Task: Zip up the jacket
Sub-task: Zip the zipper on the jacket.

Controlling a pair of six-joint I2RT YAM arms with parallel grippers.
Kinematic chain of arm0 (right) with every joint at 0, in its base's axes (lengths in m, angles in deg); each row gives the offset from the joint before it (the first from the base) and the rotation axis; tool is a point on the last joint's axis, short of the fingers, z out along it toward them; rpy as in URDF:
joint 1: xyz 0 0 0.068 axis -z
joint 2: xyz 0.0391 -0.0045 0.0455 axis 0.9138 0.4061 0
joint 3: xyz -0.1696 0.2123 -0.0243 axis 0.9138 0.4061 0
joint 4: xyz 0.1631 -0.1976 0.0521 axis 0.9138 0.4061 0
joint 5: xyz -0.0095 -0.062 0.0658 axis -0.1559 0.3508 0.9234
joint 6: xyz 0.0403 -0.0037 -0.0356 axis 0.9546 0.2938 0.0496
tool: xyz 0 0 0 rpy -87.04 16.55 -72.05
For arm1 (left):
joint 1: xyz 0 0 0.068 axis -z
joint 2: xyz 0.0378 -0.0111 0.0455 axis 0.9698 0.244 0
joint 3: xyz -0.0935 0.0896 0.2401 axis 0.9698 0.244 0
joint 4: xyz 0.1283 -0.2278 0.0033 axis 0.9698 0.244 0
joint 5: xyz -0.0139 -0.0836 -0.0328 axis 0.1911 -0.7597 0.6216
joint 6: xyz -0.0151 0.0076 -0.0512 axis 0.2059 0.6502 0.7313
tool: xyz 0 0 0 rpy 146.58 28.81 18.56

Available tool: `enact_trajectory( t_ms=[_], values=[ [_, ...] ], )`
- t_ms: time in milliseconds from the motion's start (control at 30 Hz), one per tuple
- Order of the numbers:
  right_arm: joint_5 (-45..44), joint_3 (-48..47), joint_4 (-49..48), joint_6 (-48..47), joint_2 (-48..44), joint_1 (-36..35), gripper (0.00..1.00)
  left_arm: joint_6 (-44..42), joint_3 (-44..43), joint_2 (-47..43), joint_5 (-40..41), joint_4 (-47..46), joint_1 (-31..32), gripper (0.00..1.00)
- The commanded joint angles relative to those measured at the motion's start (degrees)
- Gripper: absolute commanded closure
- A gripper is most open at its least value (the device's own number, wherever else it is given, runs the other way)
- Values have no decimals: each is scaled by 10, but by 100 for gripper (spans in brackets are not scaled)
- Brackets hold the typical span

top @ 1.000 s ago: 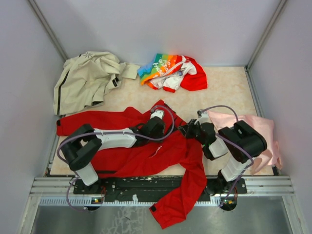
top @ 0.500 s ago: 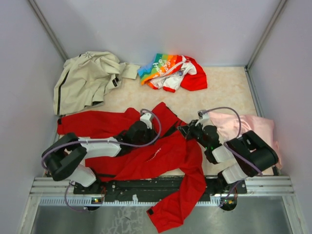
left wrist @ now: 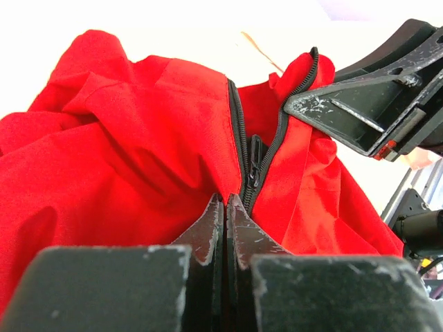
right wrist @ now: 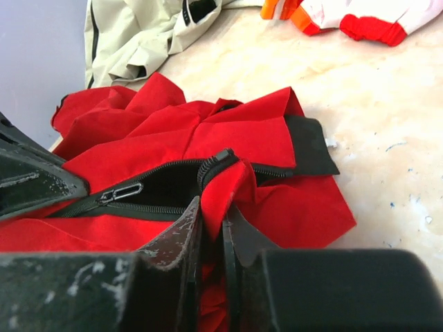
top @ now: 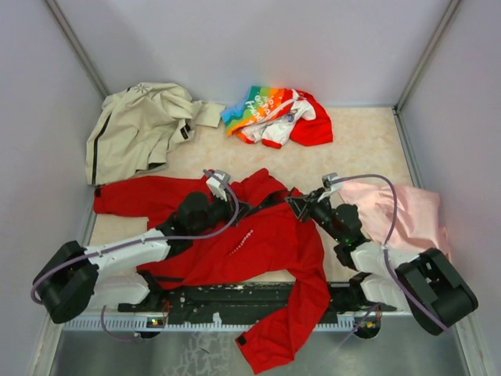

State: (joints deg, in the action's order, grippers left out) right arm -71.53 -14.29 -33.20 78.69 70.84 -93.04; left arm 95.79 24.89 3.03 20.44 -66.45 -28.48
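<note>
Sprawling across the near middle of the marbled table [top: 364, 141], the red jacket [top: 270, 243] lies rumpled between two robot arms, one sleeve stretched toward the left wall and the other spilling over the table's near edge. The left gripper [left wrist: 226, 202] has its fingers pressed together, tips against the fabric just below the zipper pull [left wrist: 254, 166], which sits where the two dark rows of teeth meet; whether anything is caught between those tips cannot be told. The right gripper [right wrist: 213, 214] pinches a fold of the jacket's open front edge, red cloth and zipper teeth bunched between its fingers, that edge held raised so the black lining shows. Beyond the pull the two front halves stand parted. A beige jacket [top: 137, 129] lies crumpled in the far left corner, a rainbow-and-white printed garment [top: 274, 113] near the far wall, and a pink cloth [top: 403, 211] beside the right arm.
</note>
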Motion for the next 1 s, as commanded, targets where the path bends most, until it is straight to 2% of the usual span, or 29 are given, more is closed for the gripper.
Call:
enact_trajectory(
  t_ms=[0,100,200,300,433,633,967],
  values=[
    [-24,-39,119,-42,-50,-1,82,-51,16,-38,12,-68,-15,100],
    [-18,-67,205,-40,-101,-4,69,-74,31,-52,7,-87,-16,100],
    [-16,-116,325,-41,-160,-7,62,-94,48,-62,1,-105,-15,100],
    [-14,-175,442,-52,-201,-11,60,-112,58,-67,5,-111,-15,100],
    [25,-238,515,-57,-204,-20,59,-136,61,-71,0,-116,-15,100],
    [48,-315,506,-62,-103,-66,60,-167,62,-74,-28,-111,-15,100],
    [48,-540,606,-99,129,-114,59,-195,44,-66,-37,-73,-13,100]
  ],
)
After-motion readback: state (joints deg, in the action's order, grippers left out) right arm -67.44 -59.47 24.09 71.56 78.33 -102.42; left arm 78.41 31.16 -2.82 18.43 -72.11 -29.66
